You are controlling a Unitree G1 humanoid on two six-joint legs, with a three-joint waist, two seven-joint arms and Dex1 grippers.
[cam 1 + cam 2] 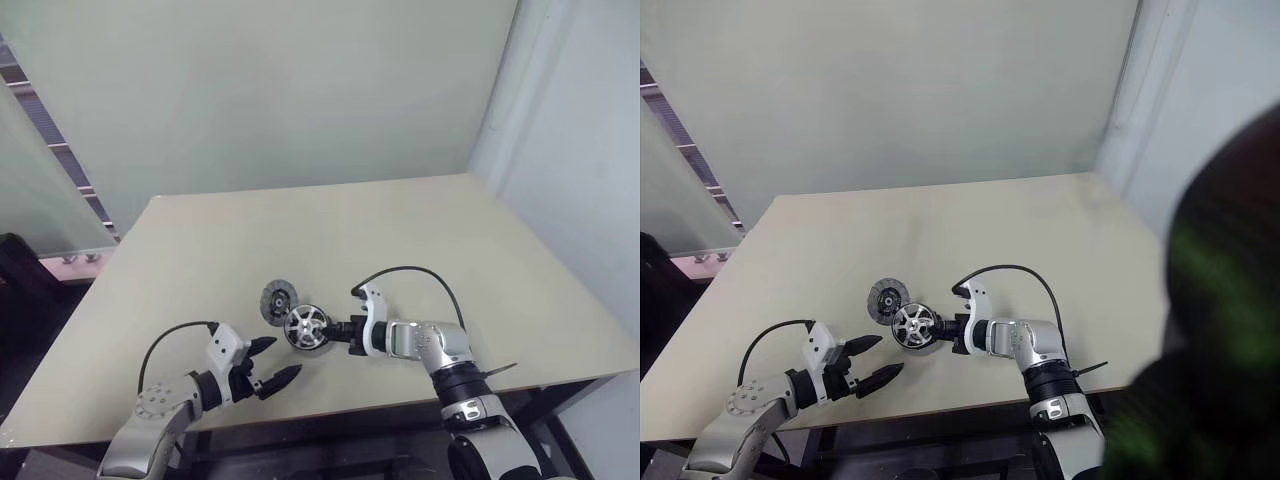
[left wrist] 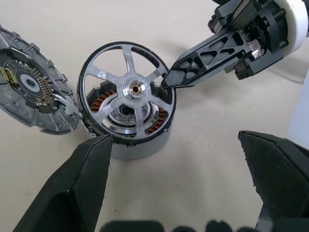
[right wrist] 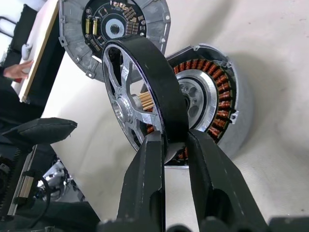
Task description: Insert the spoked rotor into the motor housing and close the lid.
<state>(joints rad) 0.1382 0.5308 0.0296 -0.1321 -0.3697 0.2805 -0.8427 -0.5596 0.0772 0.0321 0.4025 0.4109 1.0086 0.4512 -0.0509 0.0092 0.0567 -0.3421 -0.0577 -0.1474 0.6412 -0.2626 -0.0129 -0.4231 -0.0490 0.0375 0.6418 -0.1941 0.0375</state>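
Observation:
The motor housing, a silver puck with copper windings, lies on the table. Over it the spoked rotor is tilted, one edge low in the housing and the other raised. My right gripper is shut on the rotor's black rim. The lid, a grey ribbed disc with a circuit board inside, lies beside the housing on its far left. My left gripper stands open just in front and to the left of the housing, with nothing between its fingers.
The table's front edge runs close behind both grippers. A glass partition stands past the table's left edge and a wall behind it. A dark blurred shape covers the right side of the right eye view.

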